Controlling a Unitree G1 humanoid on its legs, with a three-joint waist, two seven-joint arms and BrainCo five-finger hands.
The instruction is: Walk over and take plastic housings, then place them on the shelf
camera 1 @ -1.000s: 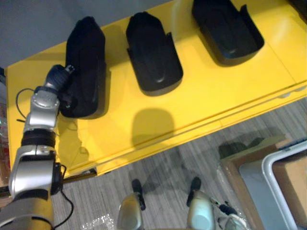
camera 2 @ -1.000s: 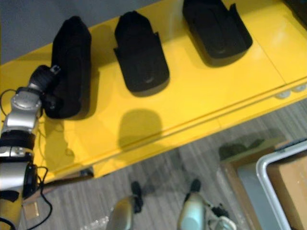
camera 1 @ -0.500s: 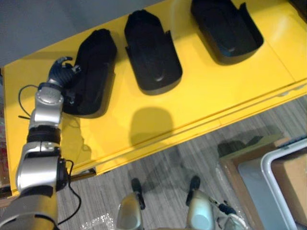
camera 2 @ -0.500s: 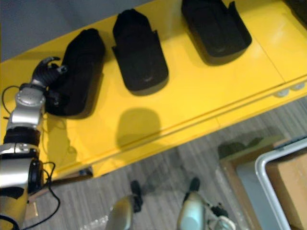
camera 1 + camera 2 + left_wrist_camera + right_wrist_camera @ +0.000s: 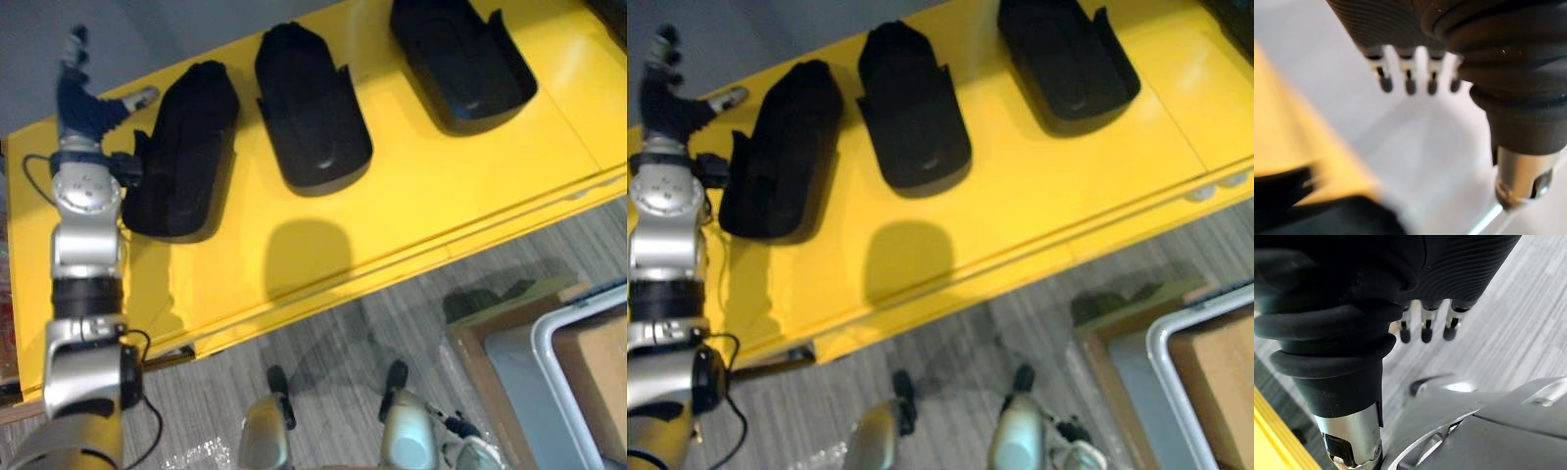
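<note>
Left eye view: on the flat yellow shelf (image 5: 441, 186) lie the leftmost black moulded plastic housing (image 5: 186, 147), middle housing (image 5: 312, 113) and rightmost housing (image 5: 460, 59); the left hand (image 5: 80, 106), at ten o'clock just beside the leftmost, is spread wide and empty. Left wrist view: its fingers (image 5: 1408, 82) hang straight. Right wrist view: right hand (image 5: 1424, 327) relaxed, empty, above grey floor (image 5: 1528, 293)

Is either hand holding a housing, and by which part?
Nothing is held: the left hand is open beside the leftmost housing, and the right hand is open too.
</note>
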